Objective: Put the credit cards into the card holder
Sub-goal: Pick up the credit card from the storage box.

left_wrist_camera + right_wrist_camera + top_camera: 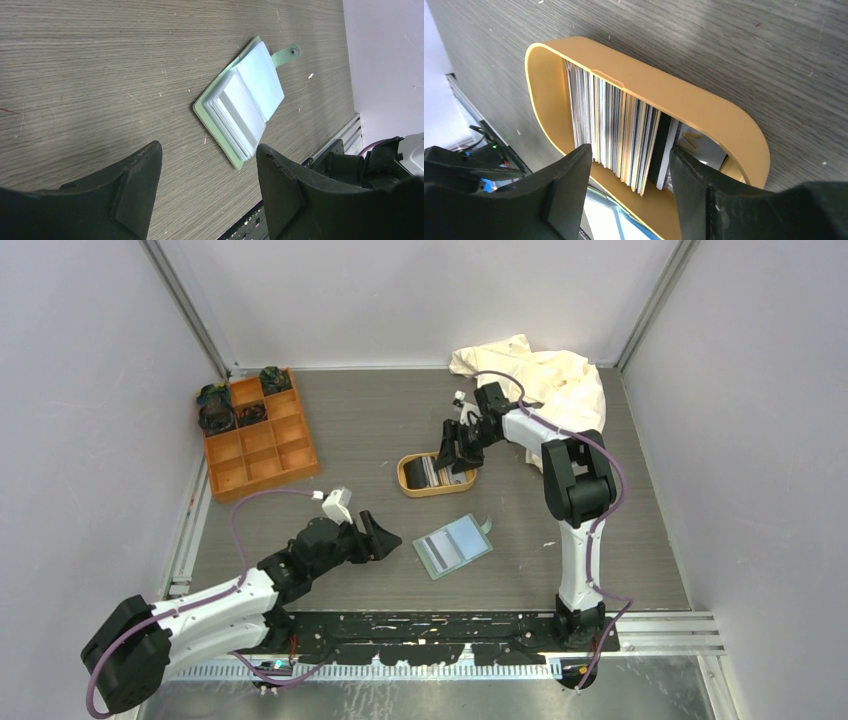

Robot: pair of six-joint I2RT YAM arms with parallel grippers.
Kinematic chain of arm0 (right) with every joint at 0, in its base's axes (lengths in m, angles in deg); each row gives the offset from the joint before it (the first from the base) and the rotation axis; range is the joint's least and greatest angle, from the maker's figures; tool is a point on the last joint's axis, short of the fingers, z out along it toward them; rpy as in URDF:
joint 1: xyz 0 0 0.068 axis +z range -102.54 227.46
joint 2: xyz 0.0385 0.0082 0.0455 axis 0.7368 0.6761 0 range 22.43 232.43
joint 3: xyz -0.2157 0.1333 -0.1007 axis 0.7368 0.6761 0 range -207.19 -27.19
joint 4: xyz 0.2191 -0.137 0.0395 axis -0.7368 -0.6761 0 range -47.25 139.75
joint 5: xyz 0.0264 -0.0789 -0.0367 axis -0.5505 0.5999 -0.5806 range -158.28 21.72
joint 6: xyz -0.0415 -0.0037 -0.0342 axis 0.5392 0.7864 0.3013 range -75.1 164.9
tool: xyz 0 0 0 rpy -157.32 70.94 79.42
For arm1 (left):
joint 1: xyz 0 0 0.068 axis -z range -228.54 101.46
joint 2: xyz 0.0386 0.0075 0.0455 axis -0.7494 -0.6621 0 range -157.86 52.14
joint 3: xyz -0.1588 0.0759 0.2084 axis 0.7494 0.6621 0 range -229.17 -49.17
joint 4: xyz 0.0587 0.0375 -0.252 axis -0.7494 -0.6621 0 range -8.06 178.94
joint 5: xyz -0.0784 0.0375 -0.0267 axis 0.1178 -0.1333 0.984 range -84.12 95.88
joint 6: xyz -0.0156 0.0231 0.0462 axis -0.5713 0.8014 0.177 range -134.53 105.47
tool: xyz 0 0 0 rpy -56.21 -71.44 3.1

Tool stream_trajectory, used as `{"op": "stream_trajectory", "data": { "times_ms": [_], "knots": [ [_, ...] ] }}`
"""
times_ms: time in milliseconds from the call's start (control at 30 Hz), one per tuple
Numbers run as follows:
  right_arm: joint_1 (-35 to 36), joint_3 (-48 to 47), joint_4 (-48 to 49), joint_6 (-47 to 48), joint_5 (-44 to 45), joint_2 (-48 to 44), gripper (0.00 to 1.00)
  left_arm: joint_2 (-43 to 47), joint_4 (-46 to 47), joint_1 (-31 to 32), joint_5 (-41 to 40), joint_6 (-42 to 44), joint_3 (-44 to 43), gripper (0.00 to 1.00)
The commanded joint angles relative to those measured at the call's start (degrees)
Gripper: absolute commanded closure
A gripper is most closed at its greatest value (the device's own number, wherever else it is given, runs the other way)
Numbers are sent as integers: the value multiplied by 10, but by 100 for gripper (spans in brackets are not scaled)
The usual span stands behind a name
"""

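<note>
Item: the credit cards [624, 130], a mixed pack standing on edge, tightly filed in the tan oval tray [684, 100].
Tray position: mid-table, at 12 o'clock from the card holder [453, 545] and near it.
Card holder: lying open and flat, clear sleeves fanned upward, snap tab [287, 52] sticking out from its far edge; at least one pale card shows in the sleeves.
Right gripper [630, 149]: poised over the tray, fingers spread wide and straddling the middle of the pack; nothing clamped that the wrist view shows. Whether the tips have reached the card edges cannot be told from this angle.
Left gripper [207, 147]: at 9 o'clock from the card holder, fingers apart and empty, aimed at its near edge but not touching it.
Step in hand (judged): picking one card out of the tray.
Handling note: the span now covers many cards. Narrow it and bias toward the loose end of the pack, where a black and a white card lean apart from the rest.
Grip advice: pinch the top edge of one card only and lift straight up, so neighbours stay put and the tray does not tip.
Support advice: the left fingers would do well to press the holder's cover flat before a card arrives.
Risk: a bundle lifting together, or thin plastic slipping from the pads.
Other stock: orange compartment box [258, 432] at 10 o'clock from the tray; cream cloth [535, 375] at 1 o'clock.
</note>
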Motion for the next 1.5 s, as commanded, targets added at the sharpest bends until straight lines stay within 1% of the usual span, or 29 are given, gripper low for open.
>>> {"op": "stream_trajectory", "data": {
  "times_ms": [0, 100, 267, 467, 667, 833, 933, 1033, 1200, 1367, 1467],
  "knots": [
    [1, 1, 38, -40, -67, 2, 37, 3, 36, -2, -1, -7, 1, 31],
    [1, 7, 54, -56, -87, 4, 40, 2, 37, -2, 1, -9, 0, 31],
    [1, 12, 71, -65, -124, -3, 50, 2, 37, -2, 4, -12, 0, 31],
    [1, 17, 82, -71, -138, -7, 58, 1, 39, -2, 4, -14, 1, 32],
    [1, 27, 109, -98, -163, 2, 58, 0, 40, -2, 4, -15, 2, 32],
    [1, 38, 140, -124, -193, 10, 55, -6, 45, -2, 4, -16, 1, 32],
    [1, 36, 133, -118, -168, 11, 52, -10, 48, -2, 6, -17, 1, 32],
    [2, 24, 89, -85, -128, 14, 50, -14, 51, -2, 7, -18, 1, 32],
    [4, 31, 115, -111, -159, 20, 49, -17, 53, -2, 7, -19, 1, 32],
    [12, 23, 97, -95, -140, 24, 45, -17, 52, -2, 7, -20, 1, 32],
    [14, 18, 96, -95, -142, 27, 45, -19, 52, -2, 7, -20, -1, 32]
  ]
}}
